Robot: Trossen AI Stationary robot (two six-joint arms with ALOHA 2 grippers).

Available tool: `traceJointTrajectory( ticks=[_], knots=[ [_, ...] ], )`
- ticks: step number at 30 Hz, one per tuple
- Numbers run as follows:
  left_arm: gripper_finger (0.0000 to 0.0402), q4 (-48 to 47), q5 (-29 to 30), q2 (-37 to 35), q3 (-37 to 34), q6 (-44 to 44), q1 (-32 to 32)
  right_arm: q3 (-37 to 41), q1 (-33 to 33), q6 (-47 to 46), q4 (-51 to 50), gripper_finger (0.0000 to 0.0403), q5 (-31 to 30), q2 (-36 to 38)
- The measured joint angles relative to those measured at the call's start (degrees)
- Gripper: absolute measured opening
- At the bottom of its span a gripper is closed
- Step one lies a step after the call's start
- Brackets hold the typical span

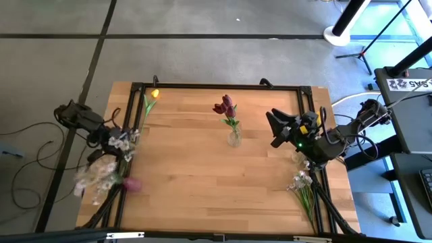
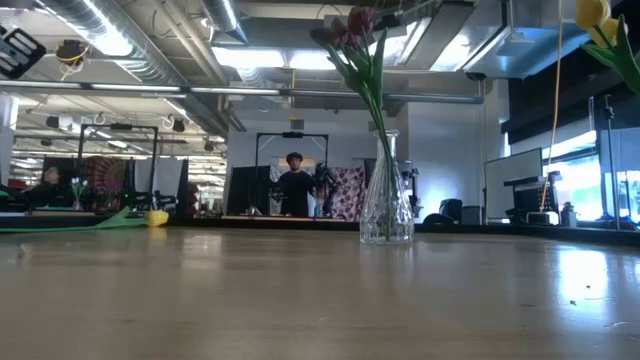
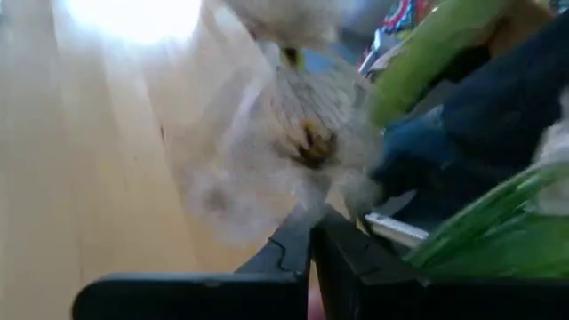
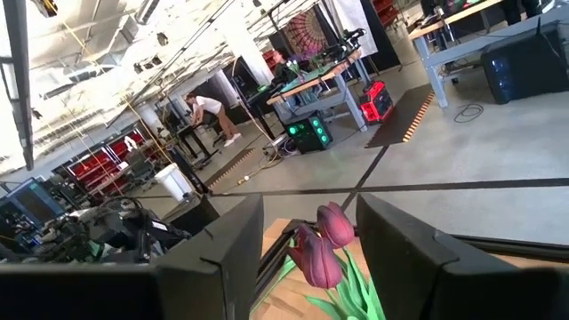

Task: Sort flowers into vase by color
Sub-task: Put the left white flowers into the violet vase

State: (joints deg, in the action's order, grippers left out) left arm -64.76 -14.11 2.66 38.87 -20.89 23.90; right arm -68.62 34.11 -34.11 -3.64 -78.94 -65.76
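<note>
Two left fingers (image 3: 311,244) closed among pale blossom sprigs (image 1: 101,169) at the table's (image 1: 196,182) left edge; right fingers (image 4: 307,253) apart, empty.

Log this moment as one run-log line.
left gripper: shut in flower pile | right gripper: open, empty, facing maroon tulips | glass vase: maroon tulips only

Wooden worktop (image 2: 300,300) fills the lower half of the frame. Clear glass vase (image 2: 386,200) stands right of centre, holding dark red tulips (image 2: 348,28) on green stems, blooms at the top edge. Yellow tulip (image 2: 150,217) lies flat at far left. Another yellow bloom (image 2: 596,14) at upper right corner. A person (image 2: 294,185) stands in the room behind, centre.
</note>
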Motion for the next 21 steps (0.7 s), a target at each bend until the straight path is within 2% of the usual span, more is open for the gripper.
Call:
traceJointTrajectory(
  ticks=[5, 14, 17, 21],
  knots=[
    [0.0018, -0.4, 1.1, 0.0, -0.7, -0.1, 0.0, 0.0, 0.0, -0.1, -1.0, 0.0182, 0.0, 0.0],
    [0.0091, 3.1, 1.4, 0.0, -0.7, -1.9, 0.0, 0.0, 0.0, -0.1, -1.0, 0.0182, 0.0, 0.0],
    [0.0113, 5.9, -1.8, 0.0, -0.7, -5.0, 0.0, 0.0, 0.0, -0.1, -1.0, 0.0182, 0.0, 0.0],
    [0.0121, 10.9, -5.0, 0.0, -0.6, -9.1, 0.0, 0.0, 0.0, 0.0, -1.0, 0.0182, 0.0, 0.0]
  ],
)
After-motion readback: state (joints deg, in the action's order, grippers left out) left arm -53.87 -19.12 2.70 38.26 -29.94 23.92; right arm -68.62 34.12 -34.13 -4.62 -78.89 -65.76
